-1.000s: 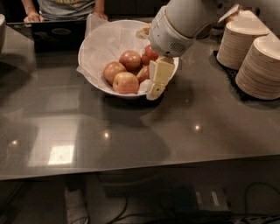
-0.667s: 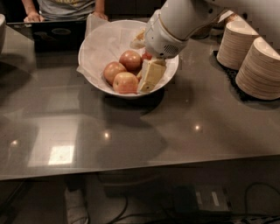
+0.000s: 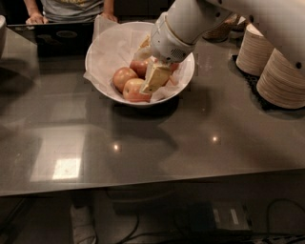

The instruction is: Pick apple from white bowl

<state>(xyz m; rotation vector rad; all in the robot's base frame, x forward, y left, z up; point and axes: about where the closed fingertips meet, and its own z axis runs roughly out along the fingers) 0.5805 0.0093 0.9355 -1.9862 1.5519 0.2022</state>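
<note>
The white bowl (image 3: 105, 83), lined with crumpled white paper, stands at the back middle of the dark table. Several reddish apples lie in it: one at the left (image 3: 123, 76), one in front (image 3: 134, 91), one behind (image 3: 139, 66). My gripper (image 3: 153, 78) hangs from the white arm (image 3: 190, 24) and reaches down into the bowl from the right. Its cream-coloured finger (image 3: 155, 76) lies over the apples in the bowl's right half, touching the front apple's right side. An apple under the wrist is partly hidden.
Stacks of beige paper plates (image 3: 281, 76) stand at the right on a black mat. A person (image 3: 71, 7) stands behind the table with hands by a dark laptop (image 3: 57, 35). A grey tabletop (image 3: 143, 147) stretches toward the front edge.
The gripper has moved left and deeper into the bowl, from its right rim to over the apples. The bowl and apples have not shifted.
</note>
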